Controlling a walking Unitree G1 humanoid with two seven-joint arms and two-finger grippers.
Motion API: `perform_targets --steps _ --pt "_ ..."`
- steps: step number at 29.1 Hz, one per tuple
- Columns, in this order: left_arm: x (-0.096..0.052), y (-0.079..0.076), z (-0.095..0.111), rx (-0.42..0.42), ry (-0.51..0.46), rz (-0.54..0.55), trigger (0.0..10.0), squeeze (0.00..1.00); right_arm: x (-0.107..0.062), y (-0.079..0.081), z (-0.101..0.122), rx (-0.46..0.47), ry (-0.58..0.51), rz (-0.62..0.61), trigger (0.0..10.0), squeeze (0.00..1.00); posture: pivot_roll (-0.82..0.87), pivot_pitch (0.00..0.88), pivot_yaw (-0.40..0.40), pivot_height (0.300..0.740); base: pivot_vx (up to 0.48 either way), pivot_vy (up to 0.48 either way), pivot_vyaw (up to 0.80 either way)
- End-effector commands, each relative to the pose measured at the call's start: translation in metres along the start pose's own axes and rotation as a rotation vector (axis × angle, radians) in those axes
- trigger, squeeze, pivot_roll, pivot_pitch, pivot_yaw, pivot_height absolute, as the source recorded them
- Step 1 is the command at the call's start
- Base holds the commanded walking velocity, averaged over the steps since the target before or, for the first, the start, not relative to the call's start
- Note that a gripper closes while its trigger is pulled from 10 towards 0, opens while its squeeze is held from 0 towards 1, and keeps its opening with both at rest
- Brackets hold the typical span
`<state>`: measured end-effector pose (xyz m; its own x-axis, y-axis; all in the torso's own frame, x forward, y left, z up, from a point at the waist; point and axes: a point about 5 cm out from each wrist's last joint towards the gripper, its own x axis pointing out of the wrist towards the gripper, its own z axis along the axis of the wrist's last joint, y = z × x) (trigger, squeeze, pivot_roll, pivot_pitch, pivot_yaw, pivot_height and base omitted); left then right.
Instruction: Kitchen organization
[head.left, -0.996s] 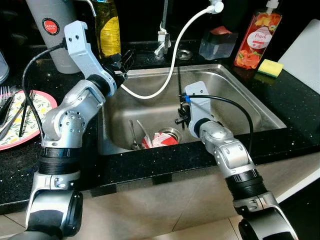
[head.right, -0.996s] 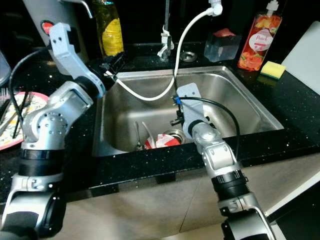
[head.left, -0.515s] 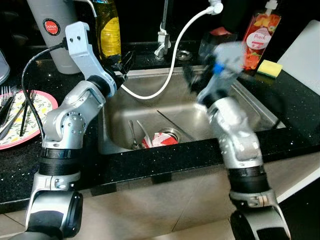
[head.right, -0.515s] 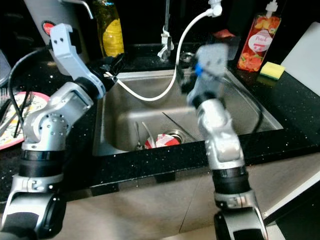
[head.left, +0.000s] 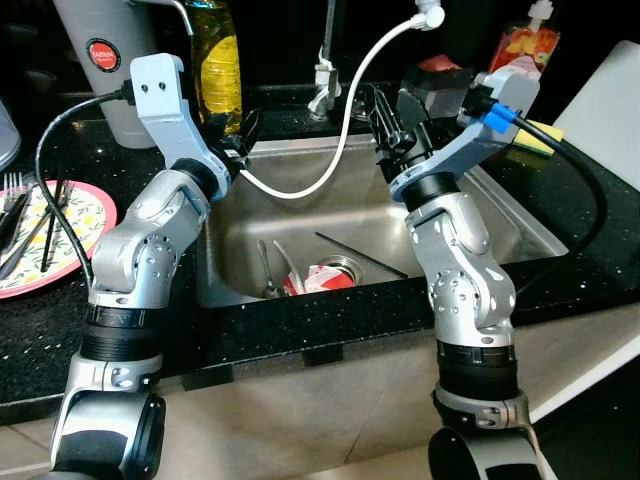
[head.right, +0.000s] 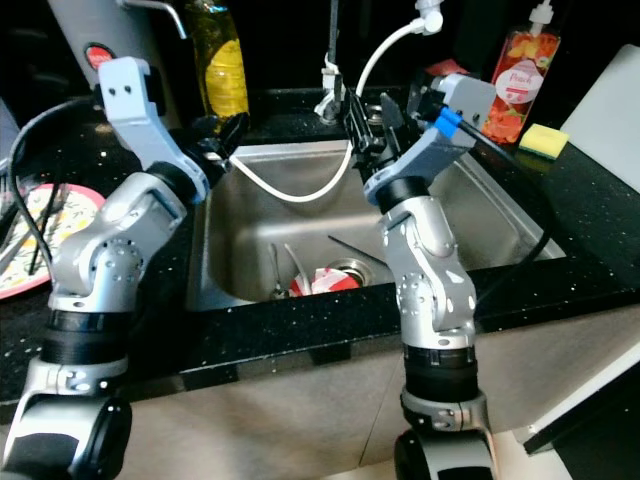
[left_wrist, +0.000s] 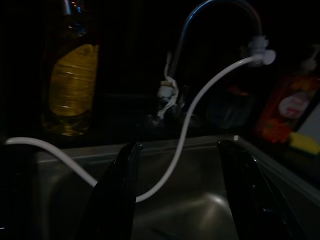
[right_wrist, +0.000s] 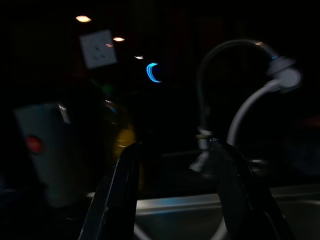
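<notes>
Steel sink (head.left: 520, 225) is not tidy yet — spoons (head.left: 268, 270) and a red wrapper (head.left: 322, 276) lie by the drain, and a thin stick (head.left: 350, 252) lies beside them. Most of the job looks left to do. Above the sink, the right gripper (head.left: 392, 125) is spread and holds nothing. Near the far left corner, the left gripper (left_wrist: 182, 192) is spread too — a white hose (left_wrist: 200, 105) runs past it.
</notes>
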<state>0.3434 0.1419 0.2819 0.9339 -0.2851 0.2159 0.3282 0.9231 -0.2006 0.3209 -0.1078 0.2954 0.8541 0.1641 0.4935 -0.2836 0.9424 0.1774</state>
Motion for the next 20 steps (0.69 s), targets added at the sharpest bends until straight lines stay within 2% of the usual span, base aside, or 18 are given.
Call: perform_targets --steps 1,5,6,7,8,9,11,12,14,15,17,19,20 --pt "-0.003 0.000 -0.003 0.074 0.013 -0.003 10.0 0.00 -0.004 -0.005 -0.001 0.004 -0.003 -0.038 10.0 0.00 0.05 0.000 0.009 0.740 0.000 0.000 0.00" --pt "-0.002 -0.002 -0.003 0.141 -0.004 -0.005 10.0 0.00 -0.003 -0.013 0.003 0.022 -0.015 -0.071 10.0 0.00 0.04 0.000 0.015 0.740 0.000 0.000 0.00" --pt "-0.001 -0.004 -0.003 0.183 -0.015 -0.001 10.0 0.00 -0.002 -0.016 0.006 0.002 -0.022 -0.083 10.0 0.00 0.04 0.000 0.015 0.740 0.000 0.000 0.00" --pt "-0.001 -0.005 -0.002 0.224 -0.028 0.000 10.0 0.00 -0.002 -0.019 0.007 -0.059 -0.025 -0.094 10.0 0.00 0.05 0.000 0.016 0.740 0.000 0.000 0.00" --pt "-0.001 -0.005 -0.002 0.224 -0.028 0.000 10.0 0.00 -0.002 -0.019 0.007 -0.059 -0.025 -0.094 10.0 0.00 0.05 0.000 0.016 0.740 0.000 0.000 0.00" --pt "0.000 -0.007 -0.001 0.271 -0.040 -0.001 10.0 0.00 -0.001 -0.022 0.007 -0.150 -0.016 -0.112 10.0 0.00 0.05 0.000 0.016 0.740 0.000 0.000 0.00" --pt "0.000 -0.007 -0.001 0.271 -0.040 -0.001 10.0 0.00 -0.001 -0.022 0.007 -0.150 -0.016 -0.112 10.0 0.00 0.05 0.000 0.016 0.740 0.000 0.000 0.00" --pt "-0.001 -0.008 -0.001 0.304 -0.047 -0.001 10.0 0.00 -0.001 -0.025 0.005 -0.231 -0.007 -0.130 10.0 0.00 0.05 0.000 0.016 0.740 0.000 0.000 0.00" --pt "-0.001 -0.008 -0.001 0.304 -0.047 -0.001 10.0 0.00 -0.001 -0.025 0.005 -0.231 -0.007 -0.130 10.0 0.00 0.05 0.000 0.016 0.740 0.000 0.000 0.00" --pt "-0.002 -0.006 -0.001 0.329 -0.053 0.016 10.0 0.00 -0.002 -0.028 0.002 -0.283 0.004 -0.172 10.0 0.00 0.05 0.000 0.011 0.740 0.000 0.000 0.00" --pt "-0.004 0.003 -0.003 0.342 -0.055 0.080 10.0 0.00 -0.004 -0.036 -0.002 -0.312 0.018 -0.237 10.0 0.00 0.06 0.000 0.004 0.740 0.000 0.000 0.00" --pt "-0.005 0.007 -0.002 0.355 -0.065 0.105 10.0 0.00 -0.005 -0.038 -0.002 -0.320 0.018 -0.253 10.0 0.00 0.06 0.000 -0.002 0.740 0.000 0.000 0.00" --pt "-0.006 0.009 0.001 0.389 -0.087 0.116 10.0 0.00 -0.004 -0.038 -0.002 -0.337 0.016 -0.254 10.0 0.00 0.06 0.000 -0.007 0.740 0.000 0.000 0.00"
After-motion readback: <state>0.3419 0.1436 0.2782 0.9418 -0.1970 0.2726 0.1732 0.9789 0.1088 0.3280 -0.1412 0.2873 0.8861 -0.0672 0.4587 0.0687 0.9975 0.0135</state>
